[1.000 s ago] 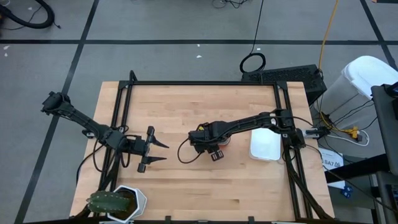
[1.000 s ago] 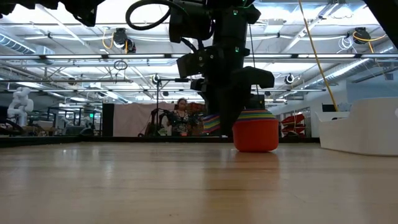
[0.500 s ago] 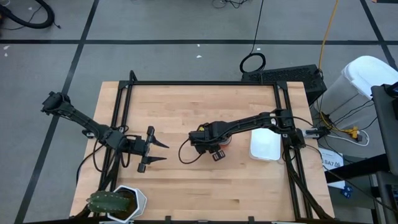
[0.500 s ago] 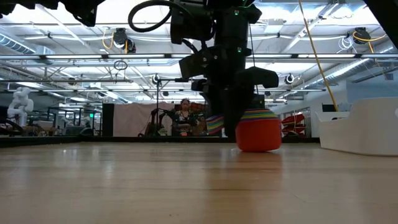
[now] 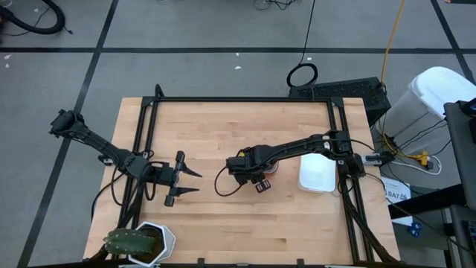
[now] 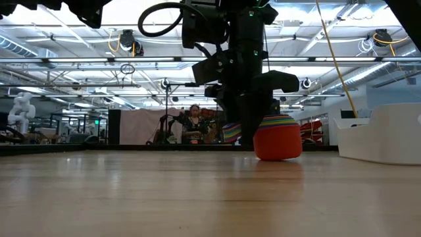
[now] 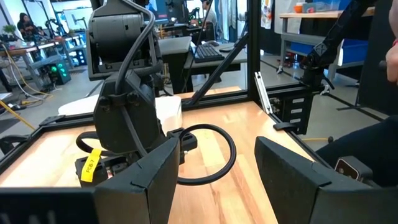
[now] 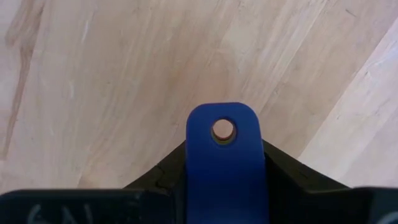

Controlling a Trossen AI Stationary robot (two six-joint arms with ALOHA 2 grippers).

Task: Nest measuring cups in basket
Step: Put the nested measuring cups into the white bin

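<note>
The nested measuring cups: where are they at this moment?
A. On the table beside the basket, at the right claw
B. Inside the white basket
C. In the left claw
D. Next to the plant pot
A: the nested measuring cups sit on the wood at the right claw, with the basket apart to one side.

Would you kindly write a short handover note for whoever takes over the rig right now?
Right hand: mid-table, shut on the blue handle of the nested measuring cups; the stack, red cup outermost, sits low at the table.
Left hand: open, empty, waiting on the table's left side.
Basket: on the right of the table, beside the stack, nothing visible in it.
Done: cups nested together.
Left: carry the stack into the basket and release.
</note>
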